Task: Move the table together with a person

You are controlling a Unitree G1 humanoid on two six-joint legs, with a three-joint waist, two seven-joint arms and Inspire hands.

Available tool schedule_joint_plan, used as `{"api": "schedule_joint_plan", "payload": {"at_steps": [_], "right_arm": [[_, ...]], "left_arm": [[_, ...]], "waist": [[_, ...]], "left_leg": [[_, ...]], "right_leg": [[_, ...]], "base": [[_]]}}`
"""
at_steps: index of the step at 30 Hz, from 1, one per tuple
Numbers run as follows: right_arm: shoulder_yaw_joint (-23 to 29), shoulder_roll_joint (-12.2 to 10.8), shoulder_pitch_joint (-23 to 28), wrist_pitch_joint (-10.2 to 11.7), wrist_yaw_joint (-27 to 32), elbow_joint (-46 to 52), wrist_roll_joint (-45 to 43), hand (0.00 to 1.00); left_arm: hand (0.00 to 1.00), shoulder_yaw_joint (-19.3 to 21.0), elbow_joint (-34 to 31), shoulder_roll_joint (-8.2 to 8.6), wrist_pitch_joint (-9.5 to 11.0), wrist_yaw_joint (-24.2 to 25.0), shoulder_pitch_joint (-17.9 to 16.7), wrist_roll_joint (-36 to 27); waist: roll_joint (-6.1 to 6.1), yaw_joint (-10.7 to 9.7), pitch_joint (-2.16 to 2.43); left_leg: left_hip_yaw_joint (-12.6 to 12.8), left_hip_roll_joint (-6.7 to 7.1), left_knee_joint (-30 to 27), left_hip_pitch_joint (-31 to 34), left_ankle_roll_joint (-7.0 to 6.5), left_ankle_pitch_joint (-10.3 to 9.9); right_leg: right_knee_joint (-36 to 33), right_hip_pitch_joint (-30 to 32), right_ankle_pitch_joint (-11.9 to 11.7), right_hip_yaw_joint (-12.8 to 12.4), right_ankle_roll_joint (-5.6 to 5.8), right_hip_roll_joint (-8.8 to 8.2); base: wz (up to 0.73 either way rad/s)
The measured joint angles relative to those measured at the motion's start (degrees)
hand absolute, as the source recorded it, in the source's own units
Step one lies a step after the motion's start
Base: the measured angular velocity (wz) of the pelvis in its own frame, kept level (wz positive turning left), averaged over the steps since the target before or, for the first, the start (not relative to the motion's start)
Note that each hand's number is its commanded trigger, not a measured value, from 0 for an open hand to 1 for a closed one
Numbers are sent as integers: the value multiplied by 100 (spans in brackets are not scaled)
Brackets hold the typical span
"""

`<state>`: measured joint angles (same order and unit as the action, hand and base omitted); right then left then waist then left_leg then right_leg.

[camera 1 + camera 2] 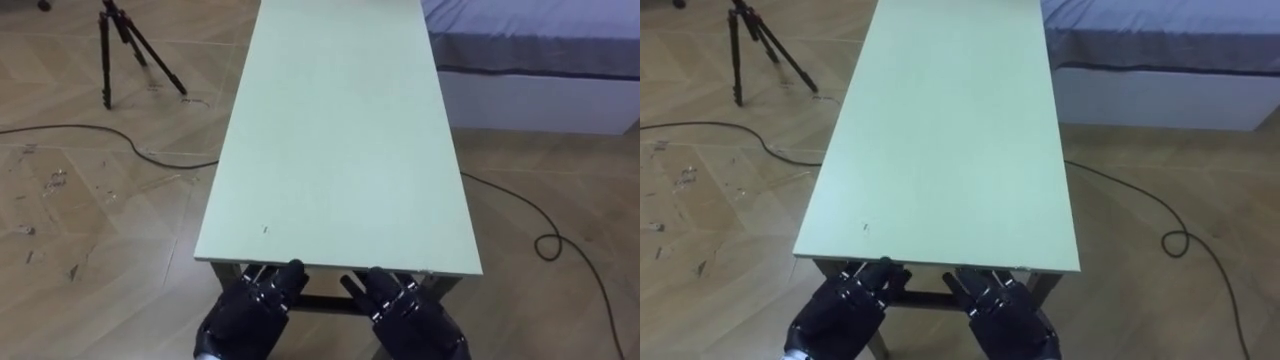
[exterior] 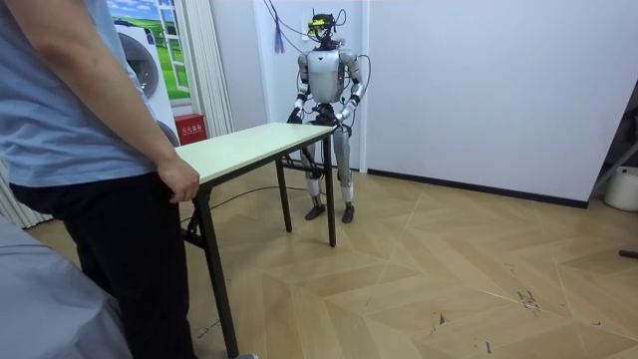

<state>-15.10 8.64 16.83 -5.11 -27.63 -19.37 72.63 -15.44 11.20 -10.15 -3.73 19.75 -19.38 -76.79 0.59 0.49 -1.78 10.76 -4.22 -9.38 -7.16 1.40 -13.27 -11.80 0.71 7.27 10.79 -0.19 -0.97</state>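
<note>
Left hand: tucked under the near edge of the table at 7 o'clock, can't tell if it's gripping
Right hand: same deal at 5 o'clock
Table: runs off toward 12 o'clock from both hands
Person: one hand on the far end

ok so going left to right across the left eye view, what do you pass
tripod → table → bed
</note>
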Motion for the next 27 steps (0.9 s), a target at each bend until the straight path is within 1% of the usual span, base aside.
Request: {"api": "schedule_joint_plan", "payload": {"at_steps": [2,4,7,11,16,19,21,24,27], "right_arm": [[-6,-2,0,-16,10,0,118,0],[-10,3,0,-33,11,2,170,0],[-67,34,5,-33,11,1,296,0],[-162,86,8,-32,21,1,602,0],[-164,89,8,-32,89,1,630,0],[-169,60,8,-70,159,1,870,0],[-173,59,7,-99,206,1,1003,0],[-173,18,4,-115,326,4,1125,0],[-173,-2,3,-113,481,58,1386,0]], "left_arm": [[0,2,0,10,3,-67,23,-242],[0,13,0,19,4,-123,35,-448],[0,13,1,36,2,-156,35,-586],[0,14,6,44,2,-183,35,-733],[0,14,37,46,2,-276,36,-812],[0,30,42,92,0,-331,37,-945],[0,38,44,99,-4,-361,37,-1134],[0,117,44,104,-9,-490,41,-1176],[0,144,44,175,-8,-621,91,-1202]], "waist": [[-7,4,2],[-27,32,13],[-41,90,20],[-57,118,30],[-137,132,81],[-143,141,86],[-140,156,85],[-125,166,86],[-125,171,86]], "left_leg": [[-6,-1,2,3,0,0],[-12,-3,10,0,0,0],[-8,-3,6,-23,0,0],[-7,-1,3,-32,0,0],[-7,-2,-2,-51,0,0],[-7,-2,-2,-84,0,0],[8,0,1,-118,0,0],[22,6,1,-164,1,1],[24,1,0,-161,1,1]], "right_leg": [[-2,1,0,4,-1,2],[-10,2,0,7,-1,7],[-35,2,0,5,-4,9],[-58,2,1,3,-6,5],[-91,0,7,2,-15,2],[-115,-19,17,-3,-25,-3],[-154,-25,44,-52,-27,-5],[-212,-40,89,-61,-26,-12],[-202,-49,88,-48,-28,-5]], "base": [[0],[0],[-4],[0],[0],[0],[-4],[-1],[0]]}}
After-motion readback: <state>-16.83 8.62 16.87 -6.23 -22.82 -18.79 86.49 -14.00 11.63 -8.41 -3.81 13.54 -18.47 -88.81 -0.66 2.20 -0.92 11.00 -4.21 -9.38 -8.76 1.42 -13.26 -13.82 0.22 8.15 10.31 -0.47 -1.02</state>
